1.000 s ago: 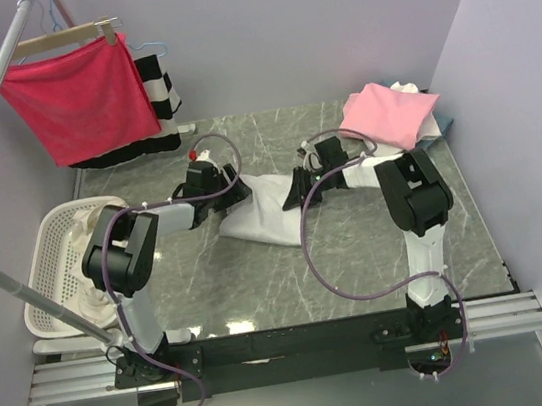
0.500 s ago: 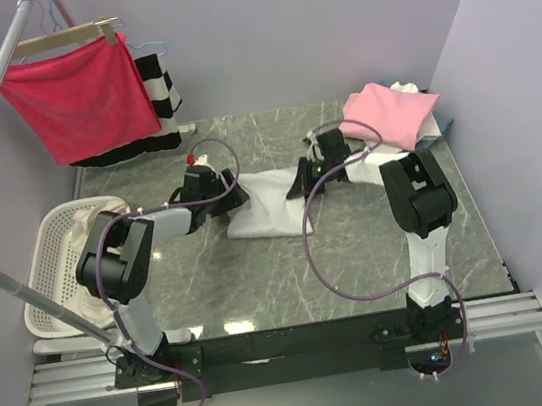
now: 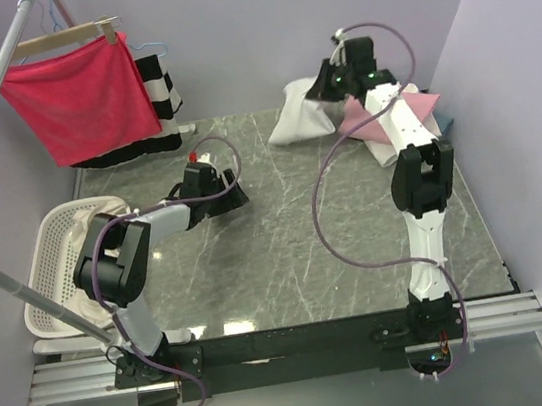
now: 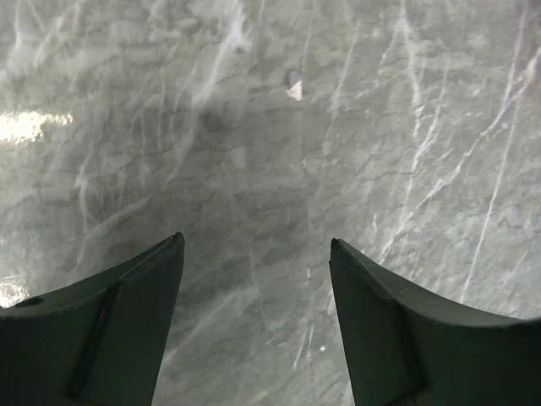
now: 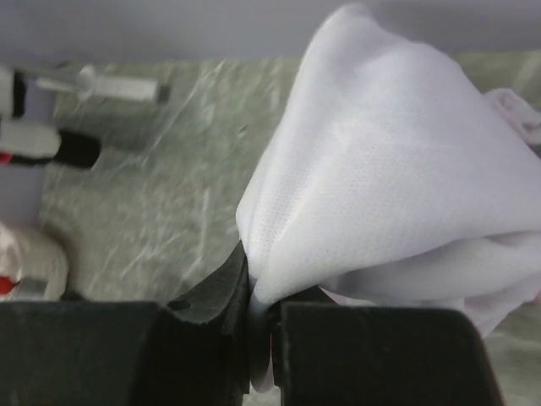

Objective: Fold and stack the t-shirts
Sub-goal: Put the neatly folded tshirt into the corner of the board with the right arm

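Right, status, big to small. Grey marbled surface carried a stack of cloth t-shirts at its far right corner, pink on top, white and blue-grey showing under it. White cloth t-shirt was bunched up and hanging from the right gripper, just left of that stack at the far edge. Couldn't tell whether its low end touched the surface. Right gripper was clamped tight on a gathered fold of it. Left gripper was spread wide with nothing between the fingers, low over bare marble and well apart from the shirt. Handling guess: light, limp, thin knit that sags and comes unfolded from a single pinch. Better taken at two points along a hem or shoulder seam, layers pinched together.
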